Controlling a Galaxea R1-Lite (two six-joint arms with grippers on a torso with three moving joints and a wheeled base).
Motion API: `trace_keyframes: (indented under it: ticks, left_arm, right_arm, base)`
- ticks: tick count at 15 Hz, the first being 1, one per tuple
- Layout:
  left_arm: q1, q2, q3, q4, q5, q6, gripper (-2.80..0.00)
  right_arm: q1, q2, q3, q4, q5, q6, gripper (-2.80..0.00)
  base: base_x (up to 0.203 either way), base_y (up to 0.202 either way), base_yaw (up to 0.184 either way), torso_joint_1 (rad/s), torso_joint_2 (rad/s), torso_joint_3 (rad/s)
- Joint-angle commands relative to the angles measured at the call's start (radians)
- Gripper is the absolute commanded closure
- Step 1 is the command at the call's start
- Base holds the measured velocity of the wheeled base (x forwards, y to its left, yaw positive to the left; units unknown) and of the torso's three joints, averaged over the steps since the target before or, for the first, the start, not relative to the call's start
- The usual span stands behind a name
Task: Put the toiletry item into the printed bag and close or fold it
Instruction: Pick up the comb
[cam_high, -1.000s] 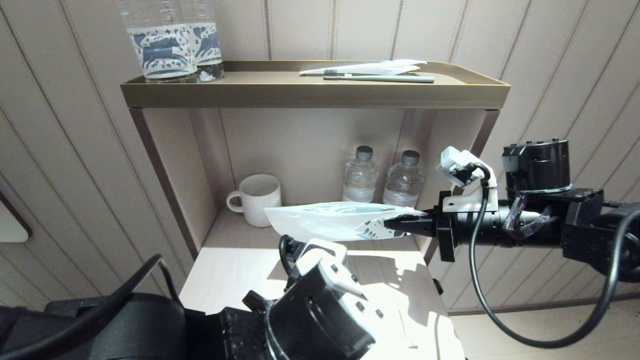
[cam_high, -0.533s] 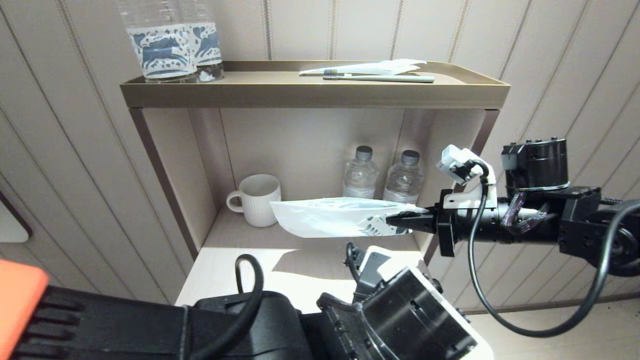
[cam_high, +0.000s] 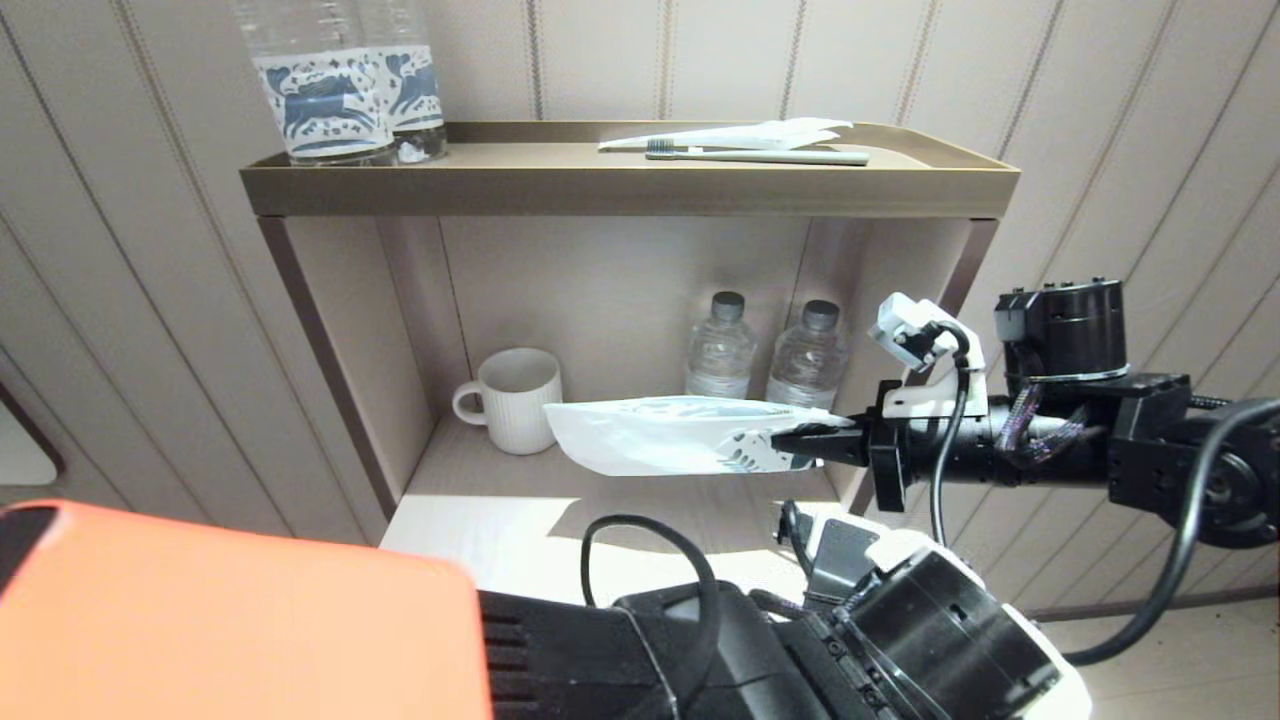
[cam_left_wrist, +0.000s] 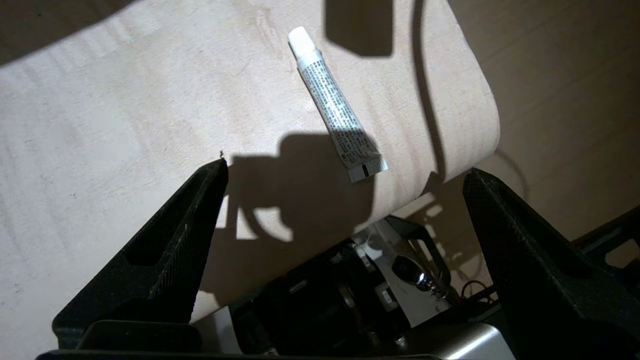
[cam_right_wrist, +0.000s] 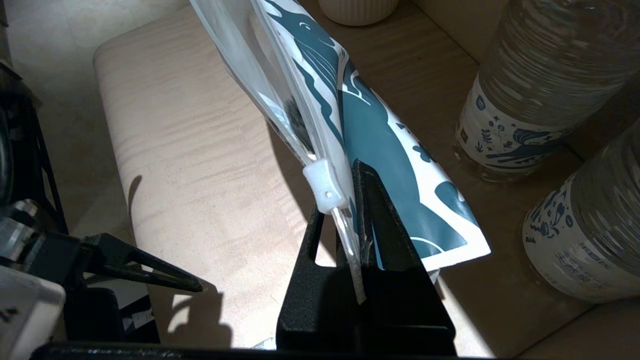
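Right jaws clamp printed bag (cam_high: 660, 438) edge; left jaws spread above tube (cam_left_wrist: 334, 105).

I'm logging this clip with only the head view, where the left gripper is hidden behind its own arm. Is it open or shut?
Observer: The left wrist view shows the left gripper open and holding nothing.
Operator: What is beneath it?
Observer: A small white tube lies flat on the table, near its rounded edge and untouched.
Operator: How does the right gripper hold the bag?
Observer: The right gripper is shut on the edge of the printed bag, right beside its white zip slider.
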Motion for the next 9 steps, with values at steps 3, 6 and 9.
trace_keyframes:
  ticks: [3, 6, 9]
  left_arm:
    - [0.001, 0.079, -0.082, 0.068, 0.002, -0.049, -2.8]
    - [0.008, 0.11, -0.145, 0.107, 0.005, -0.083, -2.8]
    - [0.024, 0.139, -0.178, 0.137, 0.005, -0.083, -2.8]
  right_arm:
    - [0.0, 0.002, 0.0, -0.002, 0.004, -0.002, 0.0]
    - [0.0, 0.002, 0.001, -0.004, 0.004, -0.002, 0.0]
    - [0.0, 0.002, 0.001, -0.004, 0.004, -0.002, 0.0]
  base:
    - [0.0, 0.0, 0.0, 0.0, 0.0, 0.0]
    - [0.0, 0.0, 0.0, 0.0, 0.0, 0.0]
    - [0.0, 0.0, 0.0, 0.0, 0.0, 0.0]
